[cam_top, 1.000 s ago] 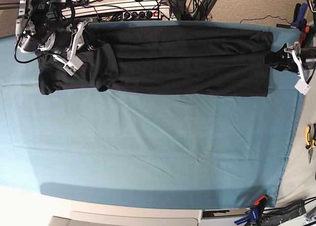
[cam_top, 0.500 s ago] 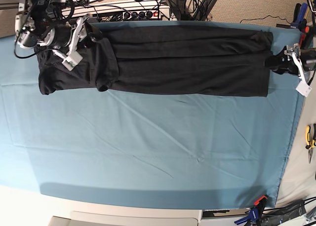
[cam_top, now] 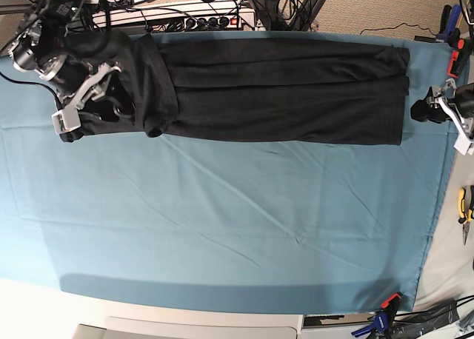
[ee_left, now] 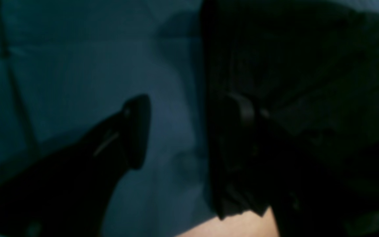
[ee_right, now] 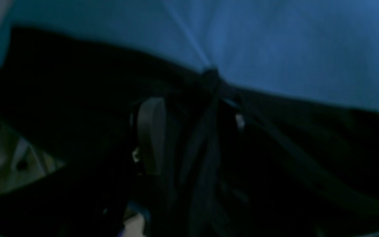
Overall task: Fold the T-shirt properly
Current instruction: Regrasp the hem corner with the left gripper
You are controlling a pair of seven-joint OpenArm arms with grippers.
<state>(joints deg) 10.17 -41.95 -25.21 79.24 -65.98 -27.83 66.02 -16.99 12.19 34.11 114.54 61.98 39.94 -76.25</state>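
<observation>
The black T-shirt [cam_top: 281, 95] lies as a long folded band across the far part of the teal table cloth [cam_top: 222, 220], plain side up. My right gripper [cam_top: 111, 102] hovers over its bunched sleeve end at the view's left. The right wrist view shows this gripper [ee_right: 194, 126] open, with a ridge of the T-shirt [ee_right: 61, 82] running between the fingers. My left gripper [cam_top: 421, 109] sits at the hem end on the view's right. It is open in the left wrist view [ee_left: 189, 128]: one finger [ee_left: 137, 131] is over teal cloth, the other over the T-shirt [ee_left: 291, 49].
A power strip with cables [cam_top: 185, 17] runs behind the table's far edge. Hand tools [cam_top: 452, 21] and yellow pliers [cam_top: 465, 206] lie off the right side. A clamp [cam_top: 385, 309] grips the cloth's front right corner. Bare teal cloth fills the near half.
My right gripper has opened and let go of the cloth, shifting toward the front left over the sleeve. My left gripper has slid nearer along the hem and slightly outward.
</observation>
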